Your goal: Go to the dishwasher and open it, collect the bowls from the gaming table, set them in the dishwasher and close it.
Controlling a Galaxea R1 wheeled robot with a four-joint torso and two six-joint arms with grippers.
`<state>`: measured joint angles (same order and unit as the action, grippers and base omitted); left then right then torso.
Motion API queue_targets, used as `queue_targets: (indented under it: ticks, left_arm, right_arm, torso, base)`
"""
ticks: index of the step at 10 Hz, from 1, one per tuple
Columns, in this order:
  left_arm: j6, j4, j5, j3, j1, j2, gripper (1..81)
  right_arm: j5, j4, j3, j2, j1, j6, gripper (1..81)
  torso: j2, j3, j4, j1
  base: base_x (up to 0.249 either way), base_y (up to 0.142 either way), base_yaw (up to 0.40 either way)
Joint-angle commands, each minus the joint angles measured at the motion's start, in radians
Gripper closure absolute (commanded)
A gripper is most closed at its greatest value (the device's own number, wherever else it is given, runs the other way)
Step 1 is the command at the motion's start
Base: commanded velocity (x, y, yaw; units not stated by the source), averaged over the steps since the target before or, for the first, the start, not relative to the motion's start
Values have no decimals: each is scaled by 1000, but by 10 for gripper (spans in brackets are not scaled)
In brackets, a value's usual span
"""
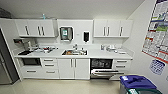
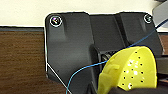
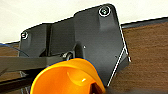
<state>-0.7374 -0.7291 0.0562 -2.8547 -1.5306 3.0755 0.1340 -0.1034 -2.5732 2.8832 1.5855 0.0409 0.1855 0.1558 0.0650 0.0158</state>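
Left claw beside perforated yellow bowl point(image 2: 131, 70), steel-fronted dishwasher point(image 1: 102, 68) ajar — dark interior

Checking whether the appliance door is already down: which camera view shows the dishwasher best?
The head view: the dishwasher sits under the counter right of the sink, door lowered, dark interior visible. The wrist views show bowls, dark robot parts and a brown wood-grain surface instead.

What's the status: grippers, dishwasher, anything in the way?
Yellow bowl at left wrist, orange bowl at right. Dishwasher ahead, door partly down. Blue-lidded bin near right.
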Motion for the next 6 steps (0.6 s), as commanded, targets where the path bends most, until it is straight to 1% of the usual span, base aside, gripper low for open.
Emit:
queue_targets:
  ticks: [1,6]
  left_arm:
    - [-2,8,-36,-3,60,3,811]
    - [-2,8,-36,-3,59,3,811]
  right_arm:
    - [-47,8,-1,-16,-54,5,811]
    - [-47,7,-1,-16,-54,4,811]
  torso:
    - [0,0,0,0]
    - [0,0,0,0]
  base:
    - [135,0,0]
    - [135,0,0]
